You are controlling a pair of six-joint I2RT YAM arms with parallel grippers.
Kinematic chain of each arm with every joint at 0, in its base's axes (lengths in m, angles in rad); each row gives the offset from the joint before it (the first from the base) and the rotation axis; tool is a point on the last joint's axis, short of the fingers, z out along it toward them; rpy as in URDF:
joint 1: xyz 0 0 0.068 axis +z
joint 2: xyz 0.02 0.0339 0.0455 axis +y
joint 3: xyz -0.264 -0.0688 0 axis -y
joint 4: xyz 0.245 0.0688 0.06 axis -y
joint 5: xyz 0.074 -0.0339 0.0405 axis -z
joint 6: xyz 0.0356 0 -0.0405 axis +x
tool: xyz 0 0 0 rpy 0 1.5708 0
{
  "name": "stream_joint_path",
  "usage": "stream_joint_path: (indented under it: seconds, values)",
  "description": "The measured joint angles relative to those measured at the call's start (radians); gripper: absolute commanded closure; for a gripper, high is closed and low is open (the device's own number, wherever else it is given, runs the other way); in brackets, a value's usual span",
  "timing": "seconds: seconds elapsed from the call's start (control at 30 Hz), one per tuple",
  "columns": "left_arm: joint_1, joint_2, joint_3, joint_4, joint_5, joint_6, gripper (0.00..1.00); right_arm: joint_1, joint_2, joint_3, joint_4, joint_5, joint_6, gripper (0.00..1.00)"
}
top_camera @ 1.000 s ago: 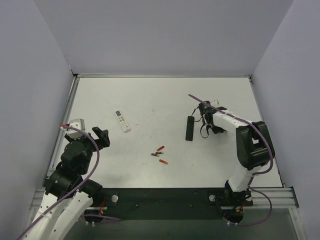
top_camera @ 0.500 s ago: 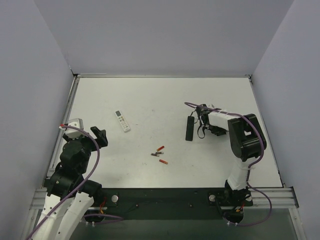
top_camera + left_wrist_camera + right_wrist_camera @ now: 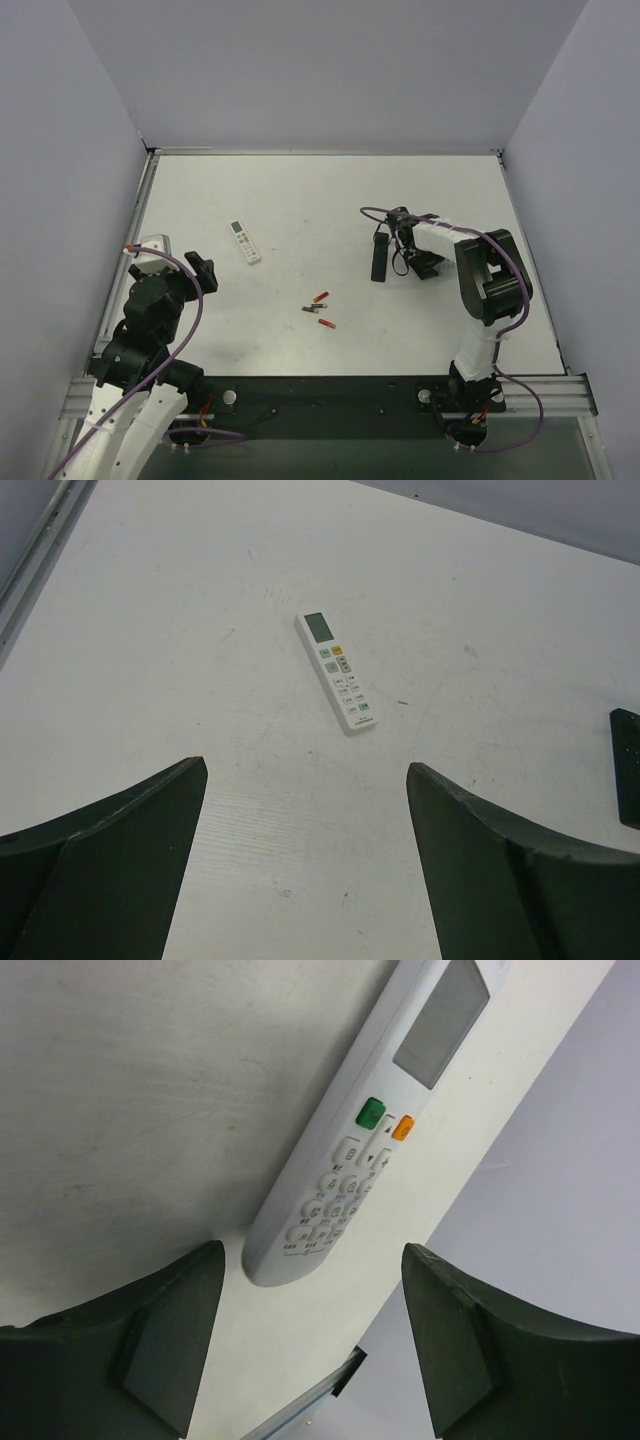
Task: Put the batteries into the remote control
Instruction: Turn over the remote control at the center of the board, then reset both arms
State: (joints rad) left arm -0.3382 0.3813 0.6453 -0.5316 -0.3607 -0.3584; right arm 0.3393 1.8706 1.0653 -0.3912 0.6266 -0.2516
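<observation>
The white remote control (image 3: 350,1150) lies face up on the table, grey screen at its far end and green and orange buttons below it. My right gripper (image 3: 312,1252) is open, with the remote's rounded near end just beyond its fingertips and nothing held. From above, the right gripper (image 3: 408,255) and its arm hide that remote. No batteries show in either wrist view. My left gripper (image 3: 306,768) hangs wide open and empty over bare table at the near left (image 3: 203,268).
A second white remote (image 3: 337,672) lies face up left of centre (image 3: 245,242). A slim black remote (image 3: 380,257) lies just left of my right gripper. Two red cells (image 3: 320,297) (image 3: 326,323) and a dark grey cell (image 3: 312,309) lie mid-table. The wall stands close beside the right gripper.
My right gripper has opened. Its wrist has shifted a little left toward the black remote and the elbow has swung in. The left arm has barely moved.
</observation>
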Motion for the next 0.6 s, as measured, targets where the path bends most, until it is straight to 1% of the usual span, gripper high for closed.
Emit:
stream_joint_path:
  seconds: [0.13, 0.27, 0.37, 0.47, 0.5, 0.57, 0.6]
  values:
    - [0.004, 0.004, 0.0, 0.0, 0.004, 0.001, 0.08, 0.012, -0.034, 0.001, -0.016, -0.053, 0.007, 0.23]
    - [0.011, 0.012, 0.0, 0.0, 0.008, 0.001, 0.08, 0.023, -0.113, 0.001, -0.024, -0.146, 0.046, 0.2]
    - [0.018, 0.016, -0.001, 0.002, 0.011, 0.0, 0.08, 0.029, -0.222, 0.005, -0.029, -0.203, 0.09, 0.18]
    - [0.023, 0.016, -0.005, 0.003, 0.013, 0.0, 0.08, 0.029, -0.351, 0.016, -0.028, -0.243, 0.149, 0.09]
    - [0.025, 0.016, -0.006, 0.003, 0.013, 0.0, 0.08, 0.029, -0.401, 0.017, -0.021, -0.252, 0.173, 0.04]
    - [0.027, 0.013, -0.01, 0.003, 0.013, 0.0, 0.08, 0.028, -0.507, 0.013, -0.004, -0.27, 0.232, 0.0]
    - [0.027, 0.011, -0.011, 0.003, 0.013, 0.0, 0.07, 0.027, -0.566, 0.006, 0.011, -0.278, 0.262, 0.0]
